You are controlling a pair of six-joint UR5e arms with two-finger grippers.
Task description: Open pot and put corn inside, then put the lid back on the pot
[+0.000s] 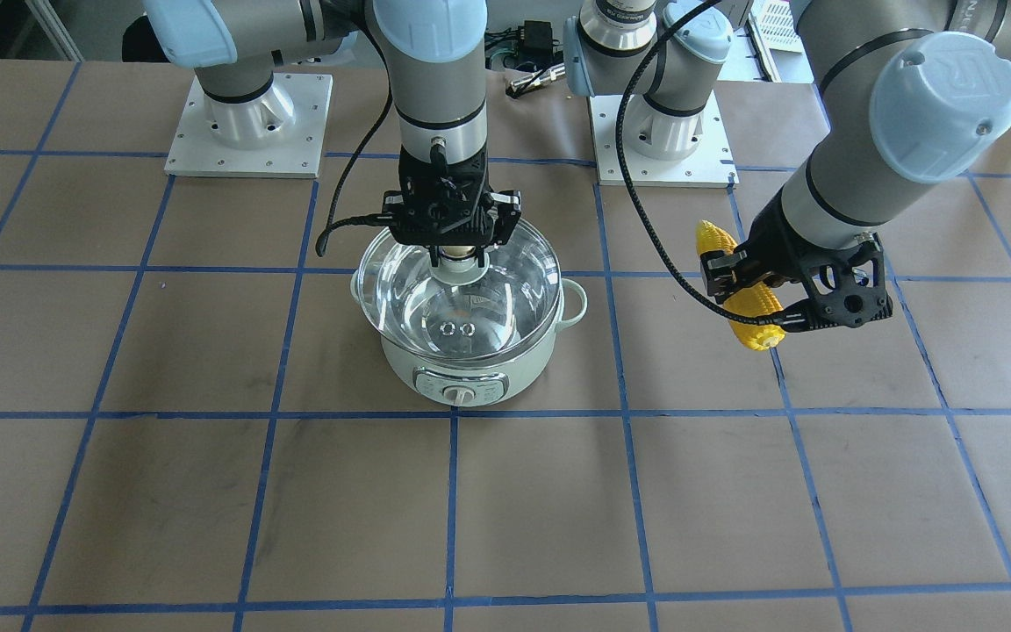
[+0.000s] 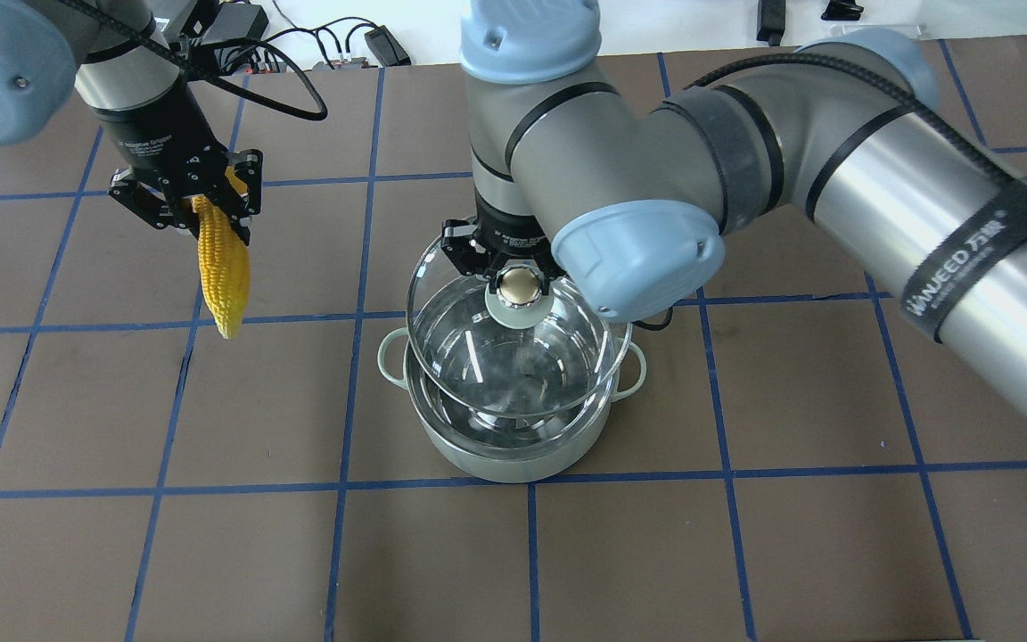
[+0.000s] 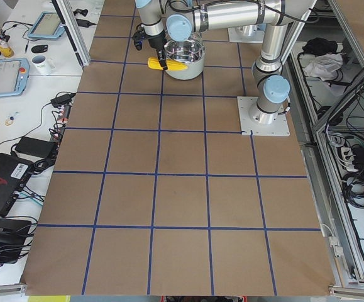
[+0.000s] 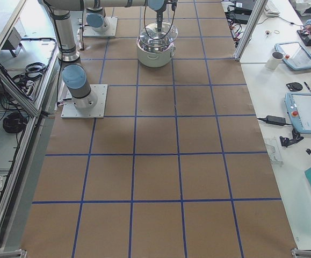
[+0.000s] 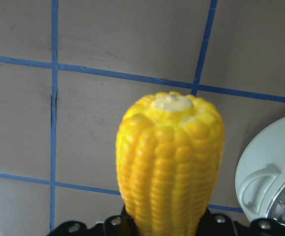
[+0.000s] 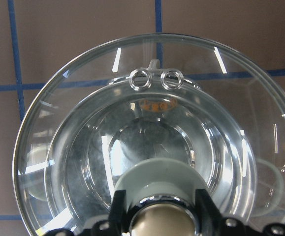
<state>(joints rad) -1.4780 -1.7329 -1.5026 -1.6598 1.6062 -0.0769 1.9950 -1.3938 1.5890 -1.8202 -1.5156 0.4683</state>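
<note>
While the lid [image 1: 457,307] hangs by its knob [image 6: 157,183] alone, tilted and only just above the pot [image 1: 400,369], the chief risk is the glass itself. The right gripper [image 2: 520,283] is clamped on that small metallic beige knob, and any slip or swing there could knock the glass rim against the pot's edge or drop the dome onto the bench [image 1: 558,527]. As it sits, the lid covers most of the opening, so I judge the corn [image 2: 221,267] has no clear way in. Bringing it across before the lid is carried aside could strike the glass or bring the two arms together.

The left gripper [image 1: 769,294] is closed on the corn and holds it in the air, well apart from the pot on the robot's left, with a long part of the ear jutting past the grasp. That overhang could let the ear pivot or work loose. It also looks about as long as the pot is wide, so if let go flat it could lodge across the rim and keep the lid from seating.

The pot stands on the bench between the arms — pale mint green and round. It has a loop handle [image 1: 574,303] at each side, a control panel [image 1: 435,384] with a dial [image 1: 463,397] on the side away from the robot, and a shiny metal inside that looks empty through the glass. The lid is a clear dome with two small vent rings [image 6: 154,77] near its edge and a metallic beige button [image 6: 159,221] on top. The corn is bright yellow with neat kernel rows, tapering toward one end.
</note>
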